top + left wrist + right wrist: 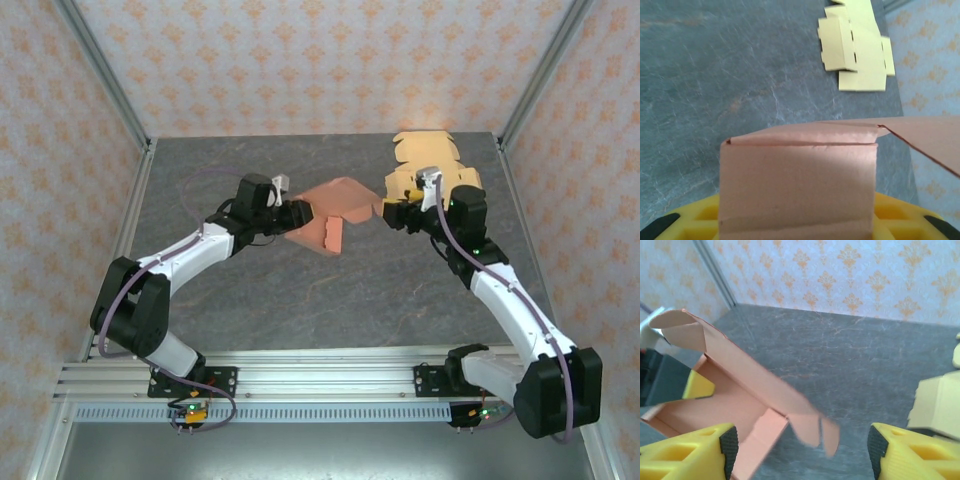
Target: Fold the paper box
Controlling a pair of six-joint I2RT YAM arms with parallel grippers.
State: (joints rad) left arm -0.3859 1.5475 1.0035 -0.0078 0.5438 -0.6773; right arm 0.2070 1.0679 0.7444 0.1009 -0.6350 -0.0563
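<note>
The pink paper box (335, 210) hangs partly folded above the middle of the table. My left gripper (295, 215) is shut on its left end. In the left wrist view a flat panel of the box (797, 185) stands between the yellow fingers (695, 222), with a folded flap along its top. My right gripper (390, 212) is at the box's right end. In the right wrist view the right gripper (800, 440) is wide open. The box's long wall (740, 375) and its small end flaps reach into the gap, touching neither black pad (729, 445).
A pile of flat yellow box blanks (430, 165) lies at the back right of the grey table (330, 300), just behind my right gripper; the same blanks (855, 47) show in the left wrist view. Patterned walls and metal posts close in the table.
</note>
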